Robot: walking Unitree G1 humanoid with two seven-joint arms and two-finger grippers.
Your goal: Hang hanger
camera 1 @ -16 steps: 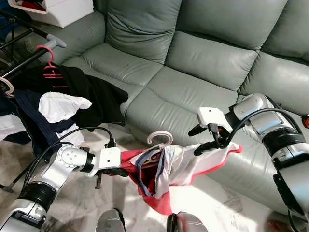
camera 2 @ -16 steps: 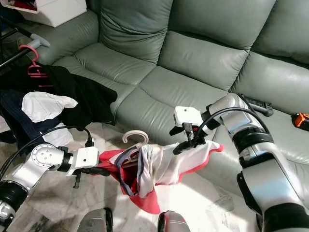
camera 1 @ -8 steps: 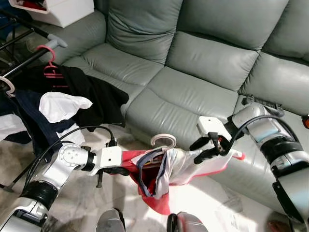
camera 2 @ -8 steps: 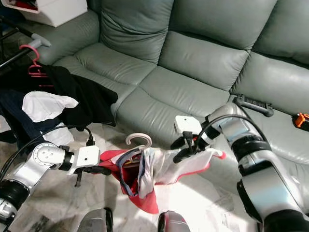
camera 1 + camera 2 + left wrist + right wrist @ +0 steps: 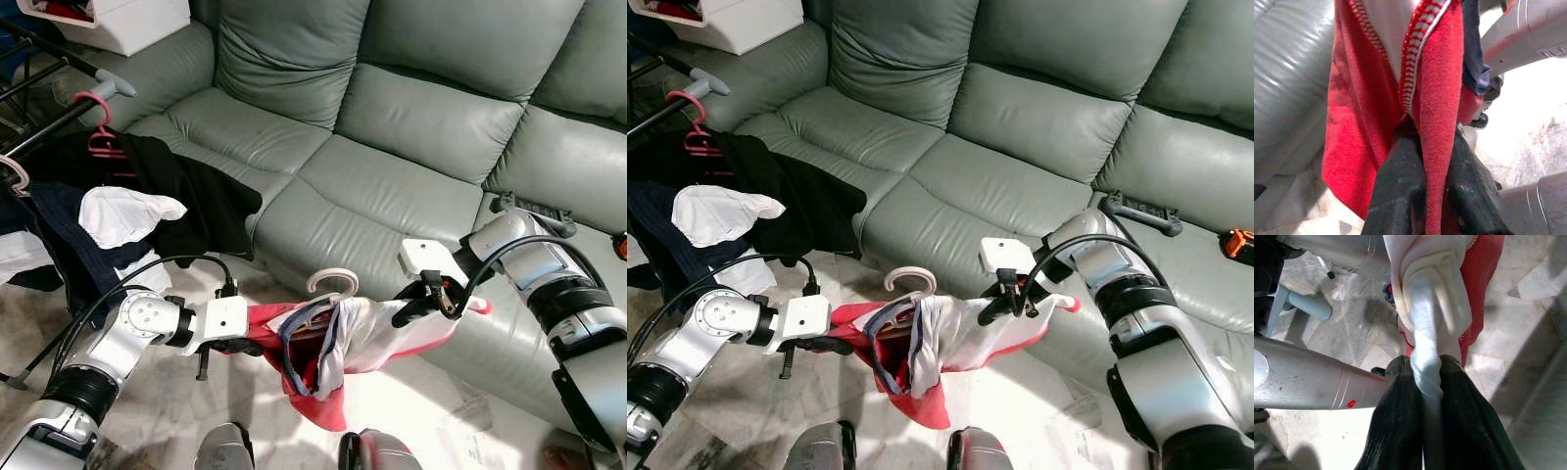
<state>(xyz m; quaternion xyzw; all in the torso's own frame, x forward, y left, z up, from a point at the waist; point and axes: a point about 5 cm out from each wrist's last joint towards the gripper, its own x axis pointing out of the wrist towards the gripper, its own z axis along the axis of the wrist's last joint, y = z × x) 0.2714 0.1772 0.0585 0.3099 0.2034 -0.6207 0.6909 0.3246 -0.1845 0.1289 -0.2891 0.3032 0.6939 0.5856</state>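
Now | left hand (image 5: 245, 346) clamps red garment (image 5: 323, 406) | right hand (image 5: 416, 311) clamps it too

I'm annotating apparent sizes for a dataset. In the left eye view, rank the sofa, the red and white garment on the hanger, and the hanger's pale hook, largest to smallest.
1. Sofa, far the largest.
2. Red and white garment, held between the left gripper and right gripper.
3. Hanger hook, smallest.

The garment hangs nearer the camera, but the order stays clear.

head eyes look down on sofa (image 5: 392, 147); wrist cameras sit close, sharing the red garment (image 5: 1435, 98).
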